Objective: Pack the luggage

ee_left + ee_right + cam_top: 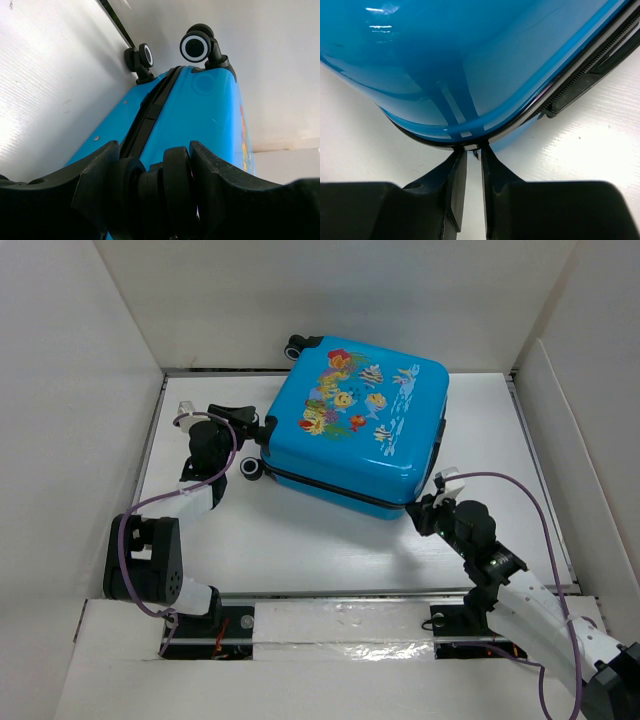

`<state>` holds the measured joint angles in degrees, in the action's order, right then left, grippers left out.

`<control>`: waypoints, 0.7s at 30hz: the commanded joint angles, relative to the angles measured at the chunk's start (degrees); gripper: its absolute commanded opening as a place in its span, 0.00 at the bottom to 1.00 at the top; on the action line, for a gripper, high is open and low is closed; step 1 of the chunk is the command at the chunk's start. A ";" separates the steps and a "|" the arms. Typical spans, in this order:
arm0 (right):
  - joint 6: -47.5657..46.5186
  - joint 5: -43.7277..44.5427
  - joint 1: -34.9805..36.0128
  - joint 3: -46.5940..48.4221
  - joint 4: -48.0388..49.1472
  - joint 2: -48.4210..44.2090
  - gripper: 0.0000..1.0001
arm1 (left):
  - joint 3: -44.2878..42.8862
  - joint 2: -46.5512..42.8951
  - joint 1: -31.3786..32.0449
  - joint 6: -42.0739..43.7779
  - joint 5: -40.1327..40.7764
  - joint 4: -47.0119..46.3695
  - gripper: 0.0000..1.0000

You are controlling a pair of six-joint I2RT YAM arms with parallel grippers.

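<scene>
Inspection finding: the luggage [355, 425] lies flat on the surface [300, 540], printed shell uppermost and lid down. No clothes are on view. Both arms are engaged at its edges.

The left fingers [95, 175] are clamped on either side of a black wheel [150, 190] at the luggage's wheeled end, and the pads appear to touch it on both sides. Two further wheels show beyond, at the far corner of that end.

The right fingers [457, 185] are at the luggage's corner opposite the wheeled end, drawn almost together with only a sliver between them. Their tips meet the zip seam [580, 75], pinching a small dark tab that we take for the zip pull [470, 147]. It is too small to confirm.

We judge the step in hand to be zipping the luggage shut, with the left arm bracing by the wheel.

The next move calls for drawing the pull along the seam and round the luggage's curved corner. The pinch must hold firm and the brace steady, so the luggage does not slide or swing. A slipped pull is the likely fault.
</scene>
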<state>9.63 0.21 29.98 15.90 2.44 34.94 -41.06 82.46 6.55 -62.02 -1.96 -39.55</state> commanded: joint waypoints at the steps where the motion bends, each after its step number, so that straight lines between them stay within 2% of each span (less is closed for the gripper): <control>1: -0.75 -2.23 -0.36 -0.87 11.35 0.57 0.21 | -1.74 0.25 0.13 7.17 1.07 -1.32 0.00; 4: 0.30 -2.49 -0.36 -2.10 13.20 0.83 0.21 | -2.71 1.12 0.13 7.44 1.43 -1.14 0.00; 8: 0.83 -1.09 -0.36 -3.24 12.86 0.75 0.26 | -4.99 2.44 0.13 8.32 1.43 0.26 0.00; 11: 0.74 -0.56 -0.36 -3.95 13.99 0.74 0.22 | -6.66 3.32 0.13 8.93 3.62 0.70 0.00; 14: 0.39 -0.47 -0.88 -3.86 15.14 2.06 0.12 | -8.24 4.20 0.13 9.81 3.80 1.40 0.00; 17: -0.22 -0.47 -0.88 -2.98 15.58 3.38 0.12 | -8.95 4.90 0.13 10.25 4.06 1.76 0.00; 19: -0.57 -0.65 -0.88 -2.46 16.54 4.61 0.14 | -9.39 5.35 0.13 10.51 4.41 2.19 0.00; 21: -1.10 -1.43 -0.88 -2.19 17.25 6.10 0.25 | -9.57 5.87 0.13 10.60 4.24 2.02 0.00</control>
<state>10.20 -1.61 29.65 12.16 13.45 39.13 -48.10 87.72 6.66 -59.40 1.26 -35.64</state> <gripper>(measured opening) 0.231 0.520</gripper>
